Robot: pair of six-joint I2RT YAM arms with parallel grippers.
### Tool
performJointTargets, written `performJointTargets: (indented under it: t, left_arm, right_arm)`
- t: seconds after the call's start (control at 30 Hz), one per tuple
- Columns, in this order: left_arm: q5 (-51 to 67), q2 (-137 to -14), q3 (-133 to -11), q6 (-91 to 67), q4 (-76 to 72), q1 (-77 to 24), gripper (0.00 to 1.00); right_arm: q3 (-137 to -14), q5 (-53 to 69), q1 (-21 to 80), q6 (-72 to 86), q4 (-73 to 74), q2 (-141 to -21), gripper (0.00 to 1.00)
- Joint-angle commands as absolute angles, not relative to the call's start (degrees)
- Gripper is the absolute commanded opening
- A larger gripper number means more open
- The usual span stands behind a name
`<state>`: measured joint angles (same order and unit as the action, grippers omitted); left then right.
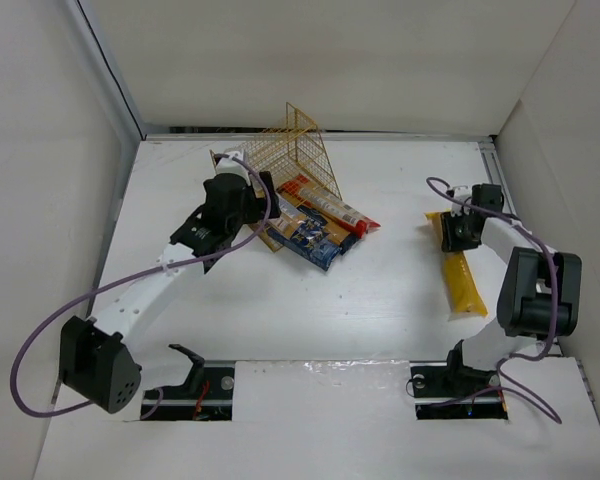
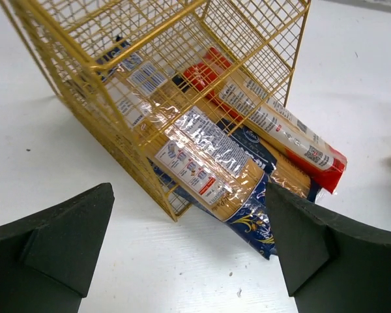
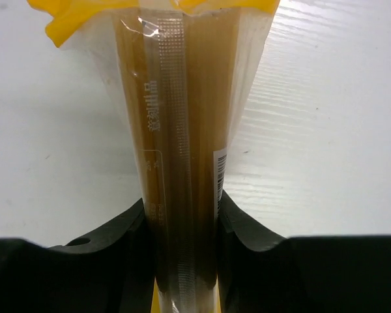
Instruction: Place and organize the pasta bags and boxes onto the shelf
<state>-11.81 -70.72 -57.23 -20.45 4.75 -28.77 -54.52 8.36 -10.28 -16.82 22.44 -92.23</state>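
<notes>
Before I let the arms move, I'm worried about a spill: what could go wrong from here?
The shelf leans tilted with packs poking out; a bump from the open left claw could topple it. The right claw pinches the yellow bag near one end, so lifting might let it sag or slip.

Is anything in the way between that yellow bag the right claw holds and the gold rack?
Nothing lies on the table between the yellow bag and the shelf. But the shelf sits tilted, with other packs sticking out of it, and the left gripper hovers open beside it.
</notes>
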Motion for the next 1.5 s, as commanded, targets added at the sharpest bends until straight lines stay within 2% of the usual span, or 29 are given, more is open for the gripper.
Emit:
performJointTargets:
  t: [0.0, 0.1, 0.23, 0.43, 0.6, 0.7, 0.87, 0.97, 1.1, 1.47]
  left_arm:
    - [-15.29, -67.15, -59.16, -21.97, 8.51, -28.92, 1.00]
    - [-15.82, -64.96, -57.67, -25.13, 10.63, -28.31, 1.00]
    - [-12.48, -64.34, -54.94, -27.33, 11.95, -26.28, 1.00]
    - [-10.99, -64.34, -52.04, -31.81, 12.74, -25.75, 1.00]
    - [-13.89, -63.02, -49.92, -34.45, 13.89, -25.75, 1.00]
    - [-14.41, -61.61, -48.87, -34.45, 13.89, -25.75, 1.00]
    - [-13.10, -62.57, -47.72, -35.59, 13.36, -24.70, 1.00]
    - [-12.57, -65.12, -48.51, -35.60, 13.36, -23.56, 1.00]
    - [-11.17, -66.36, -48.52, -35.60, 13.36, -23.03, 1.00]
    - [-8.96, -62.76, -47.29, -36.12, 12.83, -23.03, 1.00]
  right_arm:
    - [-54.58, 15.99, -7.40, -22.05, 17.67, -84.39, 0.00]
    - [-59.75, 16.52, -1.88, -25.48, 14.95, -78.85, 0.00]
    - [-71.78, 16.52, 7.17, -34.17, 12.14, -77.61, 0.00]
    - [-94.89, 28.89, 17.92, -59.29, 11.51, -86.91, 0.00]
    - [-113.25, 31.99, 25.48, -79.05, 19.14, -97.88, 0.00]
    - [-119.07, 31.91, 28.81, -83.58, 19.78, -104.21, 0.00]
    - [-138.84, 26.12, 34.18, -86.04, 25.48, -116.52, 0.00]
    - [-143.17, 19.18, 37.78, -86.04, 25.49, -121.01, 0.00]
    - [-143.17, 12.14, 40.86, -86.04, 25.74, -122.43, 0.00]
    - [-144.31, 12.48, 41.39, -85.33, 23.30, -127.18, 0.00]
